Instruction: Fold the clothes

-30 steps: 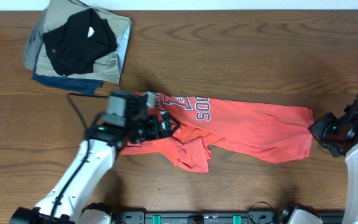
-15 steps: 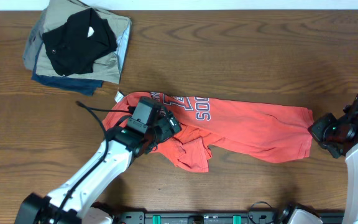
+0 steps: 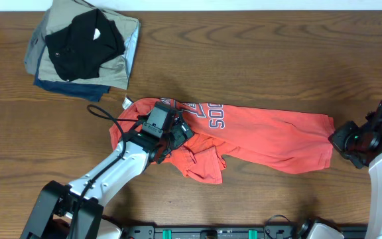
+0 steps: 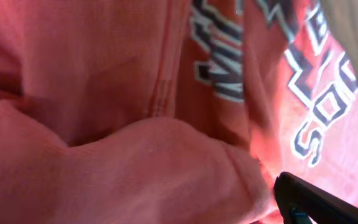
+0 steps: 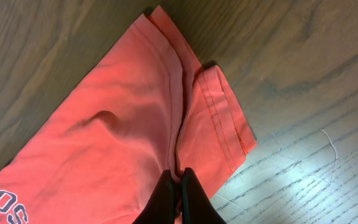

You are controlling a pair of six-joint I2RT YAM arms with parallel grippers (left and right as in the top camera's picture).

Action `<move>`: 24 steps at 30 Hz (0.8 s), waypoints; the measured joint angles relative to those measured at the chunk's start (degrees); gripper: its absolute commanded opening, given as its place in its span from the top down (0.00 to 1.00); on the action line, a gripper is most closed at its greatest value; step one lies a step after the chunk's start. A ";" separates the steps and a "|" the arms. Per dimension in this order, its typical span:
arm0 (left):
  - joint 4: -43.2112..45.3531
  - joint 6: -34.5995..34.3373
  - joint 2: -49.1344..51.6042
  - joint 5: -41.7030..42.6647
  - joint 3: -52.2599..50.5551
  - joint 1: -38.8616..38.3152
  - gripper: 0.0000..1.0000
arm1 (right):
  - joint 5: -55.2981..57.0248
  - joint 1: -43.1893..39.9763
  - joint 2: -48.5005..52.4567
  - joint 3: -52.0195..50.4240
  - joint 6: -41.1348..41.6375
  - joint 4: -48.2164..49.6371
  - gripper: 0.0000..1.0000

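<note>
Red T-shirt (image 3: 264, 136) spread across a dark wooden worktop (image 3: 264, 66).
The left end effector (image 3: 176, 134) gapes wide over its rumpled chest; the right end effector (image 5: 179, 175) pinches its hem, and folded garments (image 3: 85, 46) are stacked well apart.

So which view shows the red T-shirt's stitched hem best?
The right wrist view: the hem is close up, its double stitching clear, and the right gripper is shut on the T-shirt next to it. The overhead view shows the hem only as the shirt's small right edge. The left wrist view shows only lettering and folds.
</note>
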 measured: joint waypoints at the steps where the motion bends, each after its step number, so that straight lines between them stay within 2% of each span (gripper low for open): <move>1: -0.92 0.04 -0.35 -0.02 0.00 0.00 0.02 | 0.00 0.00 0.02 0.00 0.00 -0.02 0.99; 7: -4.68 0.20 -5.92 -0.20 0.00 0.00 0.02 | 0.00 0.00 0.00 0.00 -0.02 0.04 0.99; 13: -4.70 0.17 -11.89 -0.20 0.00 0.00 0.02 | -0.02 0.00 0.02 0.00 -0.02 0.13 0.99; 18: -4.66 -0.31 -10.40 -0.20 0.00 0.00 0.02 | 0.00 0.00 0.02 0.00 0.00 0.22 0.99; 24: -2.69 -1.77 -3.78 -0.20 0.00 0.00 0.02 | 0.00 0.00 0.02 0.00 -0.02 -0.07 0.99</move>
